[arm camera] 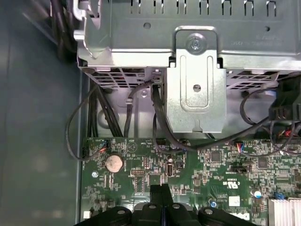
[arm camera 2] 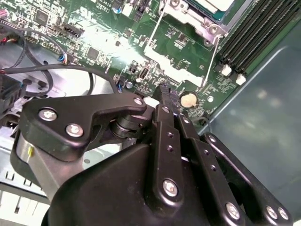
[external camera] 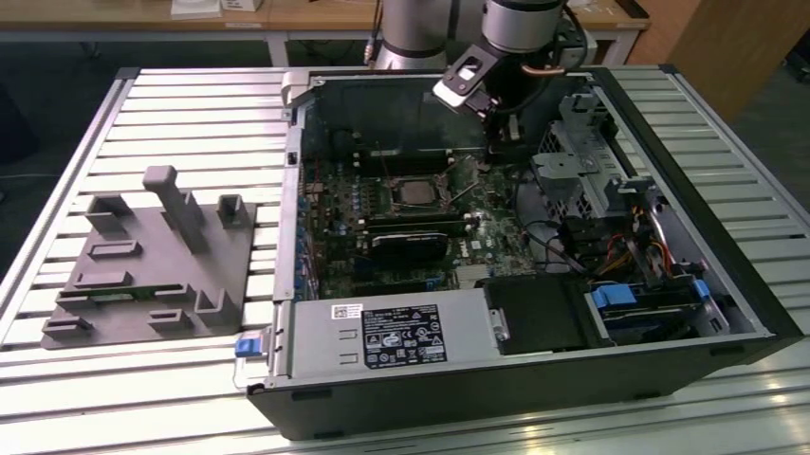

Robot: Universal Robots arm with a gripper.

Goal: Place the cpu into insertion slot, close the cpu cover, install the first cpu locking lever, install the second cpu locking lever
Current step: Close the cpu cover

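The end effector [arm camera: 160, 187], fingers pinched together on nothing, hovers at two o'clock from the insertion slot [external camera: 412, 192] in the exterior view. The cpu [arm camera 2: 216, 4] looks seated under the cpu cover [arm camera 2: 188, 19]. I judge the locking lever [arm camera 2: 212, 59] step is in hand, calling for a downward press.

Found the computer case [external camera: 506, 389] on the counter [external camera: 190, 104], toward the exterior view's right. Found the insertion slot [external camera: 414, 192] inside it.
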